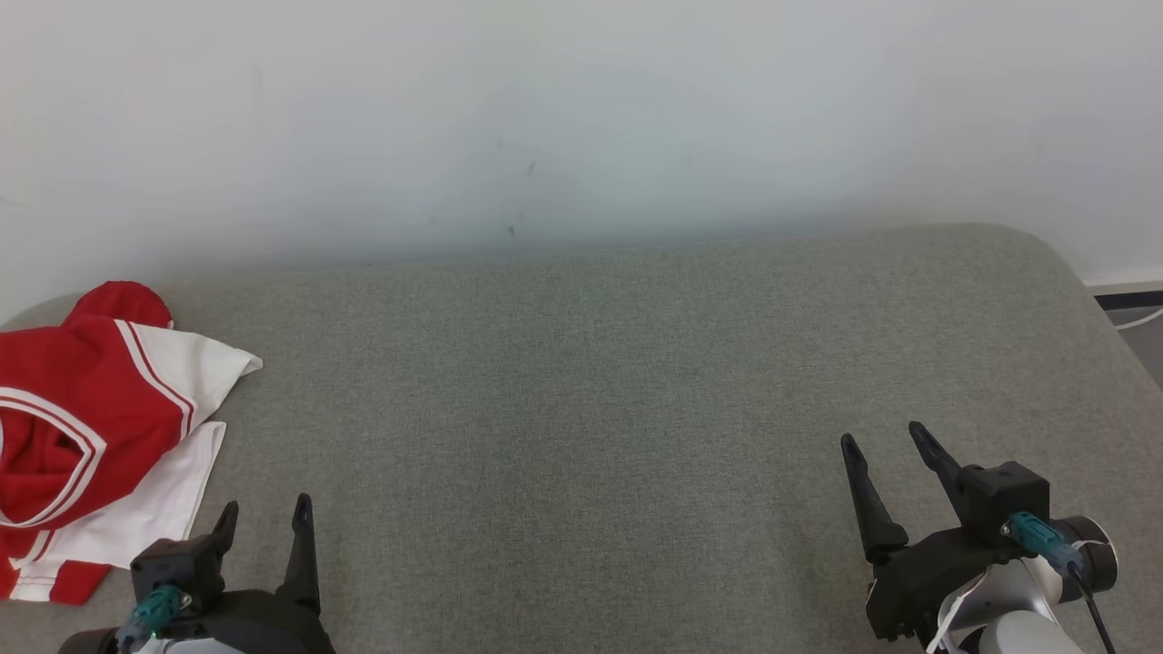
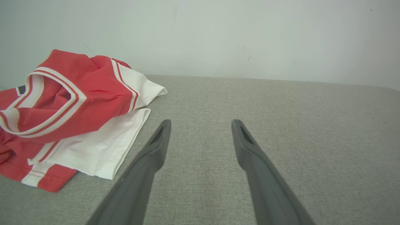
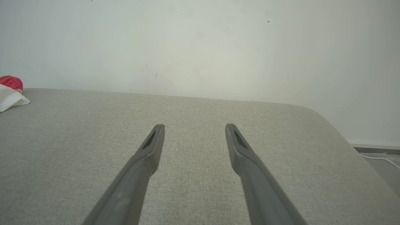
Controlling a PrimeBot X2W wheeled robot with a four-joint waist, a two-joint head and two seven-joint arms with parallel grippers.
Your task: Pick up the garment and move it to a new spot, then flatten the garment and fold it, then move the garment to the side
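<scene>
Two grippers rest low over a grey cloth-covered tabletop point(image 1: 581, 381), both with fingers spread apart and holding nothing. The left gripper point(image 1: 264, 507) sits at the near left, its body cut off by the bottom edge of the head view. The right gripper point(image 1: 883, 436) is at the near right, well apart from it.

The garment point(image 1: 82, 400), red and white with striped trim, lies crumpled at the left end of the tabletop, near the wall point(image 1: 581, 109). It is just beside the left gripper and not touching it. The head view's left edge cuts it off, and it is bunched over itself, so its full shape is hard to make out.

In the left wrist view the garment point(image 2: 78, 103) lies to the left of the spread fingers point(image 2: 159, 140), again running off the edge. In the right wrist view a red bump and a white corner of it point(image 3: 9, 93) show at the far left, well away from the right fingers point(image 3: 153, 147).
</scene>
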